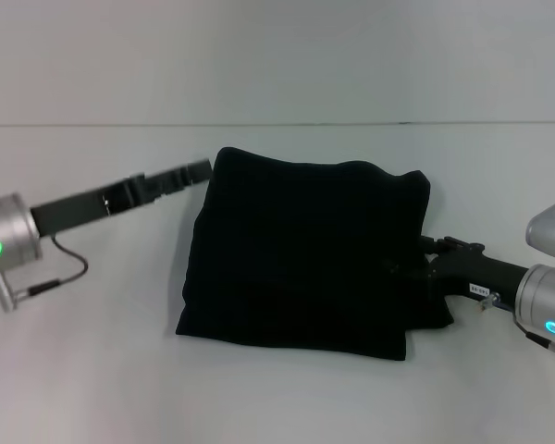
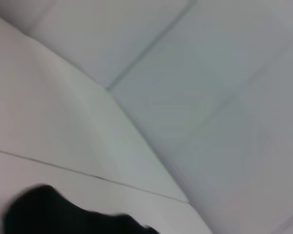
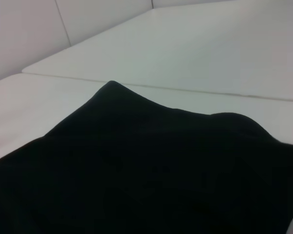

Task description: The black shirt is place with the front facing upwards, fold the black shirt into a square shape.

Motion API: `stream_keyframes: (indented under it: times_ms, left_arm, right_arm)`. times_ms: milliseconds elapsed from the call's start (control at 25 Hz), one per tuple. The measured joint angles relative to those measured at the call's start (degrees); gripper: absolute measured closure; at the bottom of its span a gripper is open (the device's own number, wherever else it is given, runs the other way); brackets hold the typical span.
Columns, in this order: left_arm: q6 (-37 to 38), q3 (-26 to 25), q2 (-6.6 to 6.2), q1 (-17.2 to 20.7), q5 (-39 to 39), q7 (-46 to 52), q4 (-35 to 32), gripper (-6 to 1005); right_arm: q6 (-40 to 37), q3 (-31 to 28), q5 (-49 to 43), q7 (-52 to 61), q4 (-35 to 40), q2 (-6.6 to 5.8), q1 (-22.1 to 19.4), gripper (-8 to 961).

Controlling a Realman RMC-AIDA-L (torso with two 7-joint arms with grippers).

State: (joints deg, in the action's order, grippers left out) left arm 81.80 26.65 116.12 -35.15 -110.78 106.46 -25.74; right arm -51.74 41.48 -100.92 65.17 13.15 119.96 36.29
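Lay folded into a rough square near the middle of the white table (image 1: 92,388), the black shirt (image 1: 305,254), plain dark cloth uppermost with no lettering or label showing, edges slightly uneven and one lower corner jutting out toward the right arm. Reached in from the left side, the left gripper (image 1: 202,169), tip just beside the shirt's far left corner, touching or nearly so; could not tell how far its fingers stood apart or whether anything was pinched. Rested low at the shirt's right edge, the right gripper (image 1: 424,261), black against black cloth, front end lost against the fabric; could not tell its opening or any grasp either. Filled most of the right wrist view with dark folded cloth (image 3: 151,165), table beyond it. Showed only a small dark patch of the shirt (image 2: 49,214) in the left wrist view, against pale table and wall panels.
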Motion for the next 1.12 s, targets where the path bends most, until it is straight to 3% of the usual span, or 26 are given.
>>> stream_keyframes:
  times_ms: [280, 440, 840, 1120]
  left_arm:
    - [-7.6, 3.3, -0.23, -6.1, -0.4, 5.1, 0.1, 76]
    - [-13.9, 6.6, 1.46, -9.3, -0.4, 5.6, 1.1, 78]
    - [-31.5, 7.2, 7.41, -12.7, 0.2, 5.1, 3.7, 82]
    - [-40.4, 7.0, 7.91, -15.1, 0.2, 3.8, 7.6, 85]
  right_arm:
    - [-2.5, -0.5, 0.2, -2.4, 0.2, 0.08, 0.4, 115]
    - [-3.2, -0.5, 0.3, -2.7, 0.2, 0.13, 0.6, 115]
    - [-3.7, -0.2, 0.3, -2.7, 0.1, 0.18, 0.6, 116]
    - [-5.1, -0.1, 0.3, -2.8, 0.2, 0.18, 0.3, 116]
